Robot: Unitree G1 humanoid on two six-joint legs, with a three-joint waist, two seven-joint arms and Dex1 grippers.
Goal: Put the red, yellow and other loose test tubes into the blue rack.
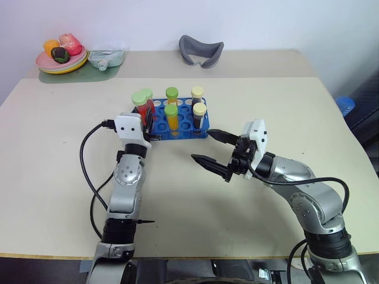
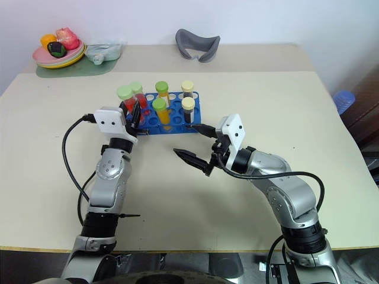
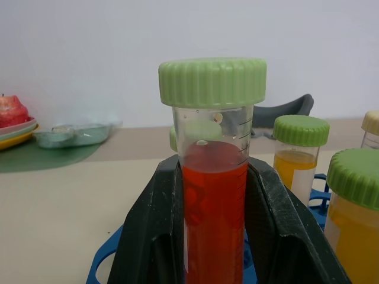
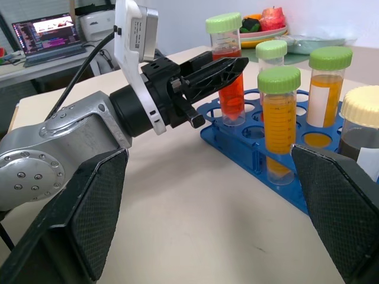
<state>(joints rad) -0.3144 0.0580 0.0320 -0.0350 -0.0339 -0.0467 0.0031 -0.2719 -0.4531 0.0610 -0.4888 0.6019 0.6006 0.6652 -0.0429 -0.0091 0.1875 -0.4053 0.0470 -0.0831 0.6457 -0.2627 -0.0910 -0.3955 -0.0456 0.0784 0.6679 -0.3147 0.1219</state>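
Observation:
My left gripper [image 1: 146, 118] is shut on a red test tube [image 3: 213, 207] with a green cap. The tube is held upright at the left end of the blue rack [image 1: 177, 135], its lower end just above the rack's holes [image 4: 228, 89]. A second green-capped red tube [image 1: 148, 94] stands just behind it. Two yellow tubes with green caps [image 1: 172, 115] and two dark tubes with cream caps [image 1: 199, 113] also stand in the rack. My right gripper [image 1: 202, 144] is open and holds nothing. It hovers just in front of the rack's right end, pointing left.
At the back left, a plate of fruit [image 1: 59, 62] sits on a green mat beside a clear plastic container [image 1: 105, 57]. A grey curved object [image 1: 201, 50] lies at the back middle. The table's front half [image 1: 195, 207] is bare.

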